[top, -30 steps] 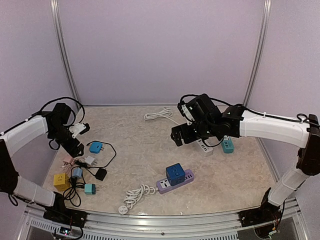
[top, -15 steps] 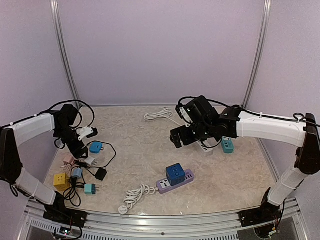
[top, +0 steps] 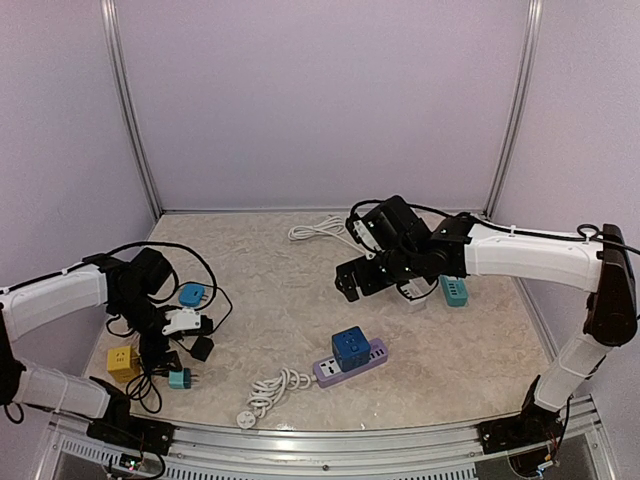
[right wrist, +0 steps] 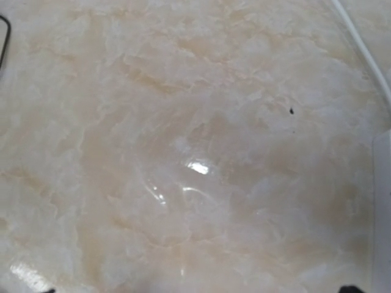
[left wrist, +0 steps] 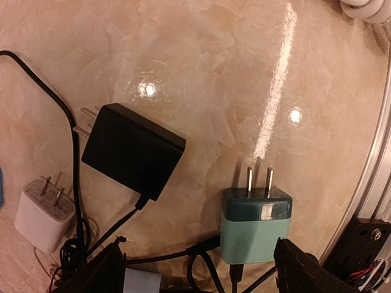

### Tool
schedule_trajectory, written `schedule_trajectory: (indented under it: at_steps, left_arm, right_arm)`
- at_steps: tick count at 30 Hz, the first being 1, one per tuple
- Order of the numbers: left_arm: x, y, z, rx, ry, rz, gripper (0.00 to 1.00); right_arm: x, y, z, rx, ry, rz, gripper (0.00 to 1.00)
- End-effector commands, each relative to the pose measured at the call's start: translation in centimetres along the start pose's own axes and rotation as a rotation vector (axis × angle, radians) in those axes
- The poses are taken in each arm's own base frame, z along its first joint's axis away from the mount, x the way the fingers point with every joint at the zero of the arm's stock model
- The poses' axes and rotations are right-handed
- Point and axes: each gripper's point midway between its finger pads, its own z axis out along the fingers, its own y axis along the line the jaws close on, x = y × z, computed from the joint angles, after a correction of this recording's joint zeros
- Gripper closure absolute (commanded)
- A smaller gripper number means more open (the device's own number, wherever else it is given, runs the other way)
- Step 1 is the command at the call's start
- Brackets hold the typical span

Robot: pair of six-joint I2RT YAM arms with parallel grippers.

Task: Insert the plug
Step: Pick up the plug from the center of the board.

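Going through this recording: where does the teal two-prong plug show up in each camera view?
Top external: teal plug at lower left, near the table's front edge.
Left wrist: teal plug at lower centre-right, prongs pointing up the picture.
Right wrist: not in it; mostly tabletop.
Shared landmark: black charger next to it.

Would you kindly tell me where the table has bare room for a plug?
Bare marble tabletop: the middle, between the tangle of corded adapters and the right gripper, and the near-right corner beside the purple power strip. The tangle is crowded.
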Motion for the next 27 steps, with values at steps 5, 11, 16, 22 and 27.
schedule_trajectory:
  at_steps: [5,11,16,22,27]
  left_arm:
    - [-2.6,4.3,0.5,-0.165,-0.053,-0.008,0.19]
    - [-2.3,3.5,1.8,-0.128,-0.027,0.056,0.2]
    - [-3.1,4.4,1.8,-0.192,-0.027,0.132,0.17]
    - [-3.6,4.8,2.7,-0.186,-0.008,0.216,0.17]
    - [-3.2,3.7,3.7,-0.127,0.034,0.329,0.18]
  right_arm:
    - [0.3,0.0,0.2,-0.015,0.025,0.034,0.0]
    - [0.6,-0.2,-0.1,-0.013,0.016,0.054,0.0]
    - [0.5,0.3,0.3,-0.029,0.029,0.047,0.0]
    - [0.6,0.6,0.6,-0.038,0.047,0.045,0.0]
    - [0.9,0.4,0.5,-0.034,0.053,0.051,0.0]
